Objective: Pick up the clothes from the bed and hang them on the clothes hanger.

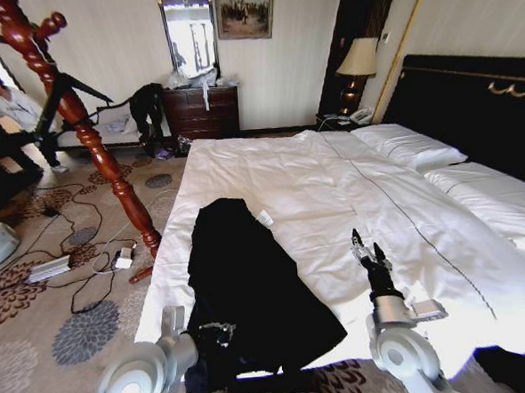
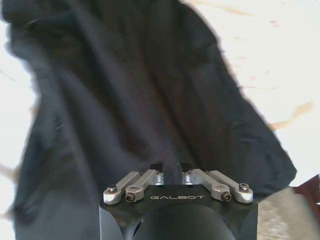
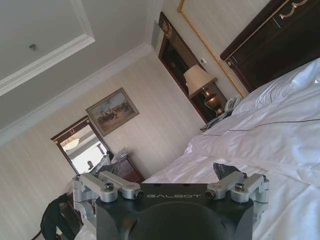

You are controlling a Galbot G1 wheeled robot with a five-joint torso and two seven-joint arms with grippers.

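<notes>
A wide bed (image 1: 334, 192) with a plain white duvet runs across to the right toward a tall black headboard (image 1: 471, 104) trimmed in gold, with white pillows (image 1: 411, 147) laid against it. The clothes (image 1: 245, 278) — one large black, slightly shiny garment — lie flat on the near left part of the duvet, stretching from about the middle of the bed's width down to the near edge, where the fabric bunches and hangs over slightly.

The left claw (image 1: 215, 331) is down at the near lower edge of the clothes, its tip buried in the dark cloth. In the left wrist view the garment (image 2: 140, 100) sits right beyond the claw's linkage and a fold of black fabric runs down between the fingers, and the claw is now opening.

The right claw (image 1: 369, 250) hovers over bare white duvet to the right of the clothes, well apart from them, pointing toward the far side of the bed; its dark fingers stand wide apart with nothing between them.

The clothes hanger (image 1: 80, 127) — a glossy red-brown turned-wood stand — rises from the patterned carpet (image 1: 66, 333) just beside the bed's left edge.

A bedside lamp (image 1: 357, 59) stands unlit near the headboard.
</notes>
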